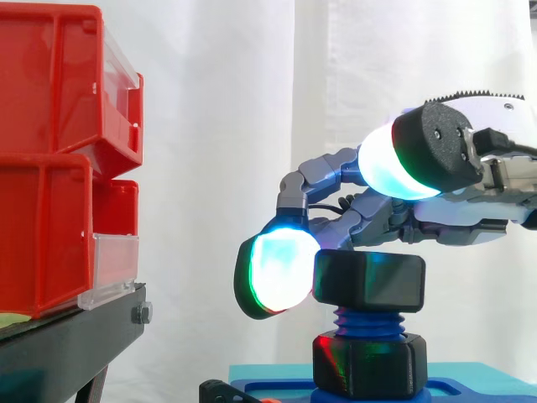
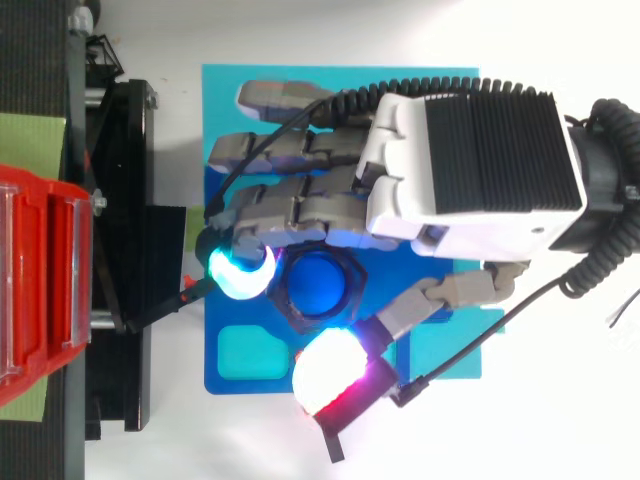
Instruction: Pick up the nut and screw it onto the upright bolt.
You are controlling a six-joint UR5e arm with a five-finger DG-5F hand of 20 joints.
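A black nut [image 1: 369, 281] sits atop the upright blue bolt [image 1: 364, 322], level & apparently caught on the first threads. Bare thread shows btwn it & the black hex collar [image 1: 369, 365] at the bolt's foot. The hand [image 2: 470, 150], in from the side view's right, curls its fingers over & round the nut. One glowing pad [image 1: 281, 270] lies against the nut's face on the bins' side. The thumb pad [image 2: 335, 378] stands off beside the nut, seemingly higher & not touching. The bolt stands on a blue plate [image 2: 230, 110]. Red bins [image 1: 50, 168] on a black stand [image 1: 67, 344] are beside the plate, apart from the nut.

Judged step: pick-up done, screwing-on begun but early, w/ most of the thread left to run. Next move prob. calls for setting the thumb on the nut opposite the finger pad. The hand would then turn it down the thread w/o tilting, since a cocked nut could bind.
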